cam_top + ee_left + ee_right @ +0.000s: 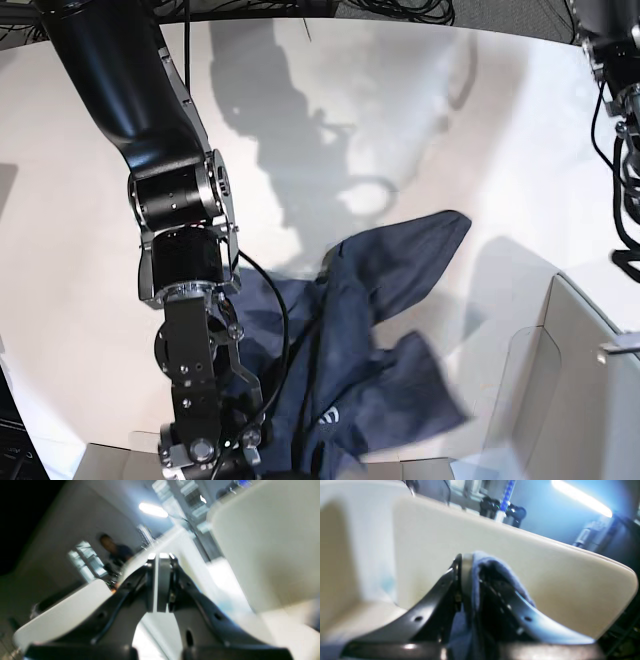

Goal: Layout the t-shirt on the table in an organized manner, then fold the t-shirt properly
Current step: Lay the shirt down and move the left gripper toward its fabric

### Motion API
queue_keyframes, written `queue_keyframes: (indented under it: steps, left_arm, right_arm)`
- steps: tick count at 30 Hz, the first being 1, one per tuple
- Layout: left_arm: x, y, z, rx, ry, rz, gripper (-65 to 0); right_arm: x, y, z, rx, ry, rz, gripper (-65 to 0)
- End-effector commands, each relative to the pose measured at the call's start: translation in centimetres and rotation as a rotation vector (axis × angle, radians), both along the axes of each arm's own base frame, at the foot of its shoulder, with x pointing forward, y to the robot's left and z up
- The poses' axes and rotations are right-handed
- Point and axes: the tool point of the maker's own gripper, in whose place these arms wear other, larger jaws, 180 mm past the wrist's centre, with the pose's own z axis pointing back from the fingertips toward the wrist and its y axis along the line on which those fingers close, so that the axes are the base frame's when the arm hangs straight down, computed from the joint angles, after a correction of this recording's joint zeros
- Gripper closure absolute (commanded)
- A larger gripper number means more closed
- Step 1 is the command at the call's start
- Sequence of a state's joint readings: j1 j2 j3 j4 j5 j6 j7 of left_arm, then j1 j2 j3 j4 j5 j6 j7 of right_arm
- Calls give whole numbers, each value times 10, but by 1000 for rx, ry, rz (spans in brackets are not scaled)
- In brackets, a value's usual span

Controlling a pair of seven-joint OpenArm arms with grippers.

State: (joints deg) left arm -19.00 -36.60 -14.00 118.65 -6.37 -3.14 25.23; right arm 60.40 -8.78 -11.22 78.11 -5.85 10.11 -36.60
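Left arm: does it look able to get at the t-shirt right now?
Probably not directly. The left gripper is shut, empty, facing away; the t-shirt hangs bunched from the right gripper, apart from the left one, with nothing between.

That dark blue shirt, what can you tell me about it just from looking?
The t-shirt is dark heathered navy, soft-looking fabric with a small white mark. It hangs bunched, not spread, over the off-white table, one flap reaching up and right, its lower part running out of the base view. The right pincer is shut on a fold of it. The left pincer is shut and holds none of it.

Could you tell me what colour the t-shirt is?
Dark navy blue t-shirt, clearest in the base view.
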Motion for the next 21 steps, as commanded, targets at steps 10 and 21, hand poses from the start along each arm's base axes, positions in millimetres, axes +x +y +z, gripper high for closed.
queue_keyframes:
  steps: [10,21]
  left_arm:
    - [16,-65,-147,-198,360,-231,-124]
    - [18,-149,-269,-433,693,-524,-312]
  right_arm:
    - [-26,0,-59,60,36,30,0]
    - [-147,-35,-207,-331,321,69,0]
